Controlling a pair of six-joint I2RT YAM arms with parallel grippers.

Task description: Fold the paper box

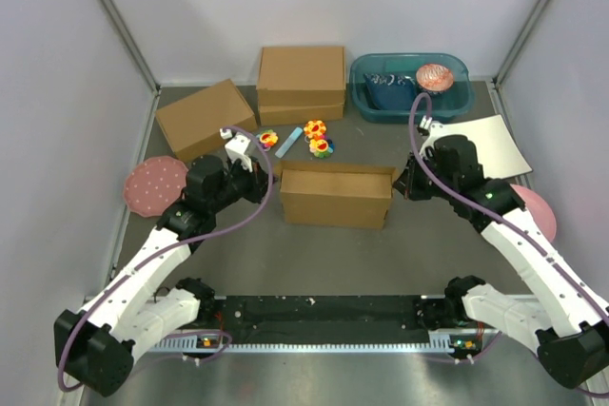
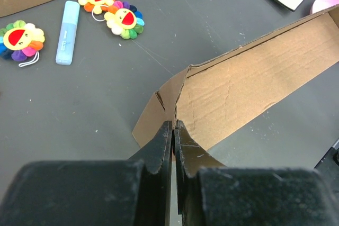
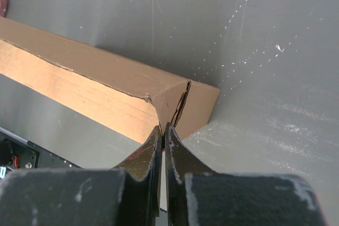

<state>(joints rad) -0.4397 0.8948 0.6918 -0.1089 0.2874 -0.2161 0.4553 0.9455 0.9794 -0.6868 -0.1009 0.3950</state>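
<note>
Grey, scuffed surface [image 1: 314,259] boxed in by pale walls, and at its middle lies the plain brown corrugated cardboard paper box [image 1: 335,195], a long, low shape set crosswise between the two arms. From above I can tell that its top is open. The left wrist view shows the inner face of one long wall and a creased end flap.

The left fingers [image 2: 163,141] are pressed almost together at the box's left end, with the thin cardboard edge of that flap caught between their tips; the black wrist body hides everything nearer. The right fingers [image 3: 151,149] are just as nearly closed, pinching the corner flap at the right end, where a dark slit shows between two layers of card.

Behind the box lie three rainbow-petalled flower plush toys [image 2: 124,19] and a pale blue tube [image 2: 67,33]. Further back stand a smaller brown cardboard box set at an angle [image 1: 205,119], a taller squarish brown box [image 1: 301,83] and a teal plastic bin [image 1: 455,68] holding a pink patterned round thing [image 1: 435,76] too small to make out. A white sheet [image 1: 490,140] is partly covered by the right arm, which also hides most of a light pink plate [image 1: 535,208]. A speckled dark pink plate [image 1: 152,184] is clipped by the left arm.
</note>
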